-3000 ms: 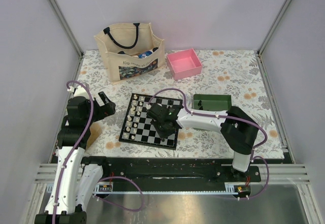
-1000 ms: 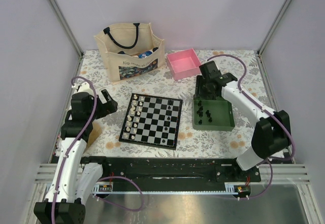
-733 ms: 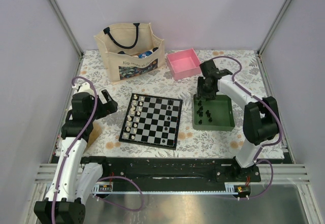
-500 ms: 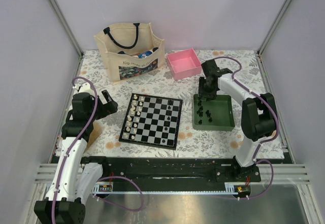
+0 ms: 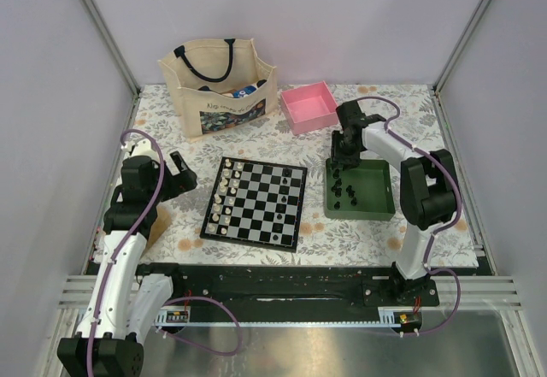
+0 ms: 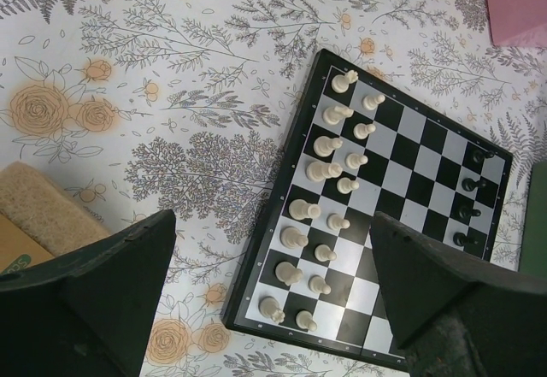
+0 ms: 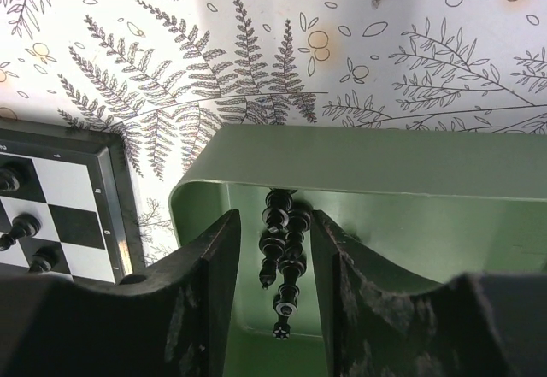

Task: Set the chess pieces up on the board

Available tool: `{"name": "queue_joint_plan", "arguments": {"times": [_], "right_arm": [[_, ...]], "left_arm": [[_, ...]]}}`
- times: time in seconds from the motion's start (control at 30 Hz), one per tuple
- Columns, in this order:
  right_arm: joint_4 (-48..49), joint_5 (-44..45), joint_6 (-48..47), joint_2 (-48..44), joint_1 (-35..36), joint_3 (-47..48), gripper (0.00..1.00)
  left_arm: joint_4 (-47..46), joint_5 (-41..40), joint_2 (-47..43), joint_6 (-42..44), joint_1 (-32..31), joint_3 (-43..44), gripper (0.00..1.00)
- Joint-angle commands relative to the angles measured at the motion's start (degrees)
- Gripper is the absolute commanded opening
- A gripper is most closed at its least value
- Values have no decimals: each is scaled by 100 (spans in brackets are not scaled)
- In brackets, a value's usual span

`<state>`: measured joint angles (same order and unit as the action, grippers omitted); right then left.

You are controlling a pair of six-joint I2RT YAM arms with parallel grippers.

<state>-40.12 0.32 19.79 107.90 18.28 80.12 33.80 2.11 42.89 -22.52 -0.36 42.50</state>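
Floral-print tablecloth (image 5: 402, 120) covers the table. Small black-and-white checked chessboard (image 5: 261, 210) lies at centre. Cream-white chessmen (image 6: 329, 172) fill its 9 o'clock side, and about eight tiny black plastic chess pieces (image 6: 464, 213) stand near its 3 o'clock edge. More lie in the green rectangular tray (image 5: 376, 199) at the board's 3 o'clock. Right gripper (image 7: 278, 262) hangs over the tray's 11 o'clock corner, jaws narrowly apart, straddling black pieces there. Left gripper (image 6: 265, 309) hovers at the board's 9 o'clock, jaws wide apart.
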Motion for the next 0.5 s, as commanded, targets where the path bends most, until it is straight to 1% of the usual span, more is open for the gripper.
{"name": "queue_joint_plan", "arguments": {"times": [0.0,0.2,0.47], "right_arm": [[22,-129,-107,82,-35,250,47],[22,-137,-160,126,-35,224,45],[39,-146,-169,232,-44,320,39]], "left_arm": [[-119,-158,43,2,27,21,99],[-102,-176,44,-6,10,13,99],[-102,-185,105,-15,1,30,99]]}}
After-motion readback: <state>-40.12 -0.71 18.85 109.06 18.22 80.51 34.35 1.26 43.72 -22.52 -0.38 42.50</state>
